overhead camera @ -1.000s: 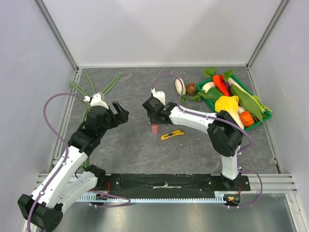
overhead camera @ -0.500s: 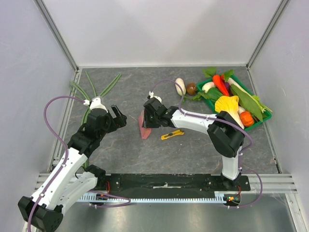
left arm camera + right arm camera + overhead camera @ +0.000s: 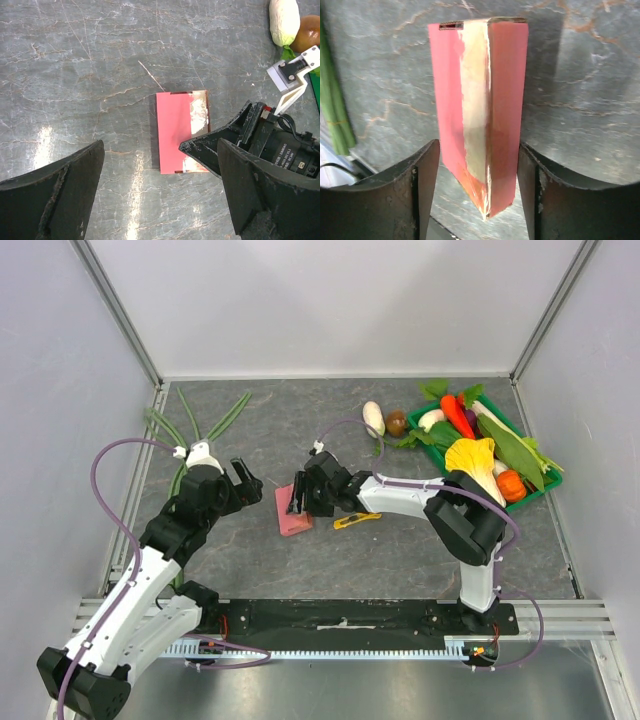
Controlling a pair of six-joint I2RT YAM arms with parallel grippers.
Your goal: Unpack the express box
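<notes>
— What is seen on the grey marbled table (image 3: 400,560), walled in by pale panels?
— A small flat pink-red cardboard box (image 3: 293,511) is laid near the middle, with a worn whitish strip shown along one side. It is straddled by the fingers of the right gripper (image 3: 298,498); whether it is pinched cannot be told.
— And the left gripper (image 3: 247,480)?
— It is held spread wide and empty, just left of the box and apart from it. A yellow-and-black utility knife (image 3: 357,519) is laid just right of the right gripper. A green plastic tray (image 3: 552,478) filled with vegetables is set at the far right.
</notes>
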